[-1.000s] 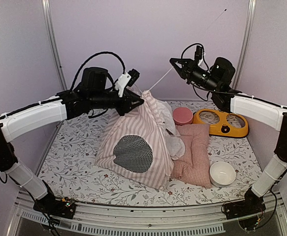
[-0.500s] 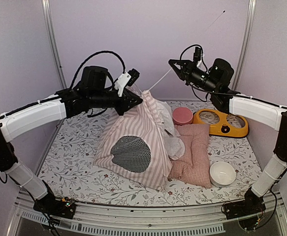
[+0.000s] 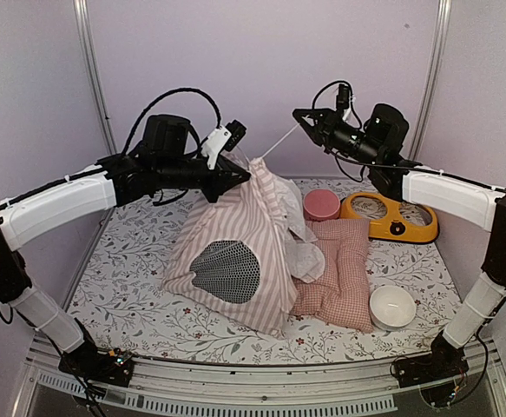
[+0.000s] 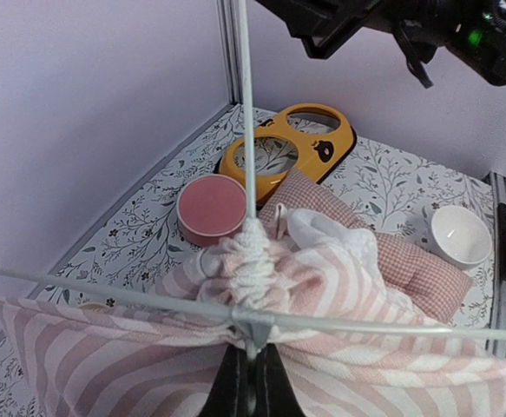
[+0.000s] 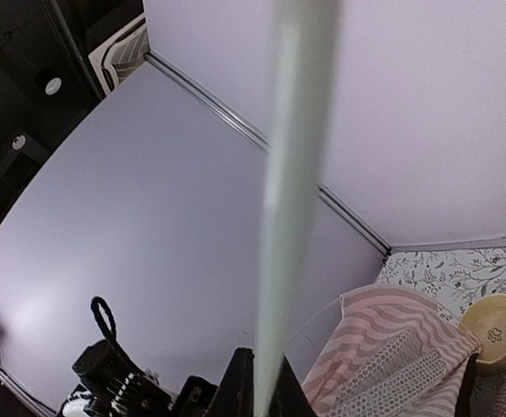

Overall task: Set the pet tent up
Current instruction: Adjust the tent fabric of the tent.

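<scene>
Striped fabric pet tent (image 3: 235,252): likely light, limp; grip stiffer frame. Left hand (image 3: 246,174) pinches apex crossing; right hand (image 3: 299,114) pinches pole (image 3: 279,142).

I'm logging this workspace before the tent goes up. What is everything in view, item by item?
pet tent: one, pink-and-white striped with a black mesh window, centre of table
pole: one, white, from tent peak up to right gripper; others cross at the peak
cushion: one, pink checked, right of tent
round dish: one, pink, behind cushion
double feeder: one, yellow, back right
bowl: one, white, front right
table: one, floral cover
left gripper: black, shut on tent peak
right gripper: black, shut on pole
</scene>
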`<state>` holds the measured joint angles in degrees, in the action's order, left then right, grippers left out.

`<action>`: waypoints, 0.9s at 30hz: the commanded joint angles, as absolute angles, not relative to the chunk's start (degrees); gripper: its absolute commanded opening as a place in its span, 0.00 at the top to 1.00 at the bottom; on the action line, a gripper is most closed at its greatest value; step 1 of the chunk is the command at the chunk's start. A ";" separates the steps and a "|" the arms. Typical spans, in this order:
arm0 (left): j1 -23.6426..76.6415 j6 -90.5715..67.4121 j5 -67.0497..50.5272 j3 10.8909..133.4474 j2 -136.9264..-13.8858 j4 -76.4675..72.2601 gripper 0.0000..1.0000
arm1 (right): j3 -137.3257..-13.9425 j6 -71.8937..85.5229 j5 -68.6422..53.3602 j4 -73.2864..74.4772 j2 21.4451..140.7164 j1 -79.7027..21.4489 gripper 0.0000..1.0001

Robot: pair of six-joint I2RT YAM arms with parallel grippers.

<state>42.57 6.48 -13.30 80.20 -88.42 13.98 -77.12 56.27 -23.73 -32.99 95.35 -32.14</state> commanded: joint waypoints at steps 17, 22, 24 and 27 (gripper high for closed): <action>41.48 6.46 -15.79 79.16 -84.53 11.75 1.00 | -67.44 19.99 -23.56 -13.91 83.40 -39.54 0.29; 41.46 6.21 -16.51 80.60 -84.77 12.87 1.00 | -74.31 11.44 -17.84 -8.78 87.21 -44.16 0.28; 41.46 6.19 -16.56 81.04 -84.79 13.13 1.00 | -76.52 10.22 -17.35 -7.61 89.08 -44.62 0.32; 41.48 6.05 -16.86 81.62 -84.68 13.70 1.00 | -78.29 9.61 -16.92 -7.21 90.34 -44.94 0.40</action>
